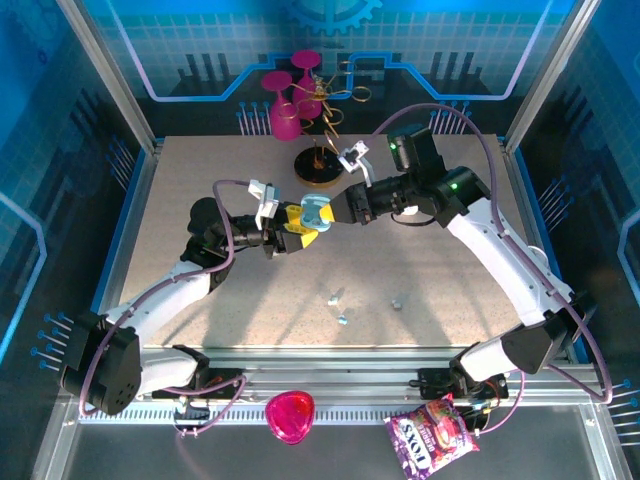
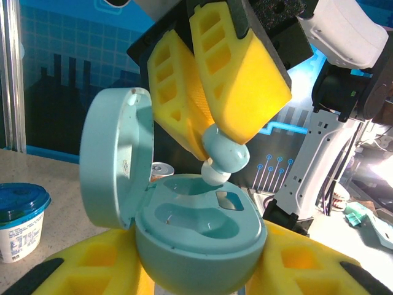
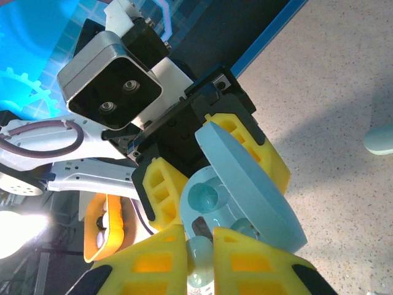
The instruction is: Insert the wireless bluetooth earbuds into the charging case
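Our left claw (image 1: 300,228) is clamped on the open charging case (image 1: 317,212). Its yellow fingers (image 2: 92,270) press the case's lower half from both sides, and the lid (image 2: 113,166) stands swung up. Our right claw (image 1: 332,212) pinches one earbud (image 2: 226,155) by its rounded head, tip down at a rear socket of the case; we cannot tell whether it is seated. Three more earbuds (image 1: 343,319) lie loose on the surface (image 1: 200,180), well apart from both claws, nearer the arm bases.
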You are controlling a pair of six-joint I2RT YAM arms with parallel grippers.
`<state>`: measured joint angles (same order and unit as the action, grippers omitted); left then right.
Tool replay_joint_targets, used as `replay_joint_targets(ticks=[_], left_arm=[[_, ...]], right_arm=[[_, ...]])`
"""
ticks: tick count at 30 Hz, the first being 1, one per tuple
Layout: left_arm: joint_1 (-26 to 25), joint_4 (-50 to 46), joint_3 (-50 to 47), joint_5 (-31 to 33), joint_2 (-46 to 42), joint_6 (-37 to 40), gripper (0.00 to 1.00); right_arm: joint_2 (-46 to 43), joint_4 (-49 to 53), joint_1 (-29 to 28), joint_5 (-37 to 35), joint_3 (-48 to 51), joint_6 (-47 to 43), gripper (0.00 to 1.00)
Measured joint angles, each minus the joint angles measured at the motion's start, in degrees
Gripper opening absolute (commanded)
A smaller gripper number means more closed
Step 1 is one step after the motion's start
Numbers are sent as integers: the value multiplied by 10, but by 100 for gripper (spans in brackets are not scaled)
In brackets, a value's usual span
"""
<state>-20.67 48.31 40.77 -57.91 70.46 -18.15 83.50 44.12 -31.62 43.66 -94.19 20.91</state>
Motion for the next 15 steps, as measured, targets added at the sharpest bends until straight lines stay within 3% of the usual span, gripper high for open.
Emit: replay_joint_targets(ticks=[15], left_arm=[[3,0,0,0,0,-15,27]], right_arm=[[0,0,-7,-28,0,0,18]])
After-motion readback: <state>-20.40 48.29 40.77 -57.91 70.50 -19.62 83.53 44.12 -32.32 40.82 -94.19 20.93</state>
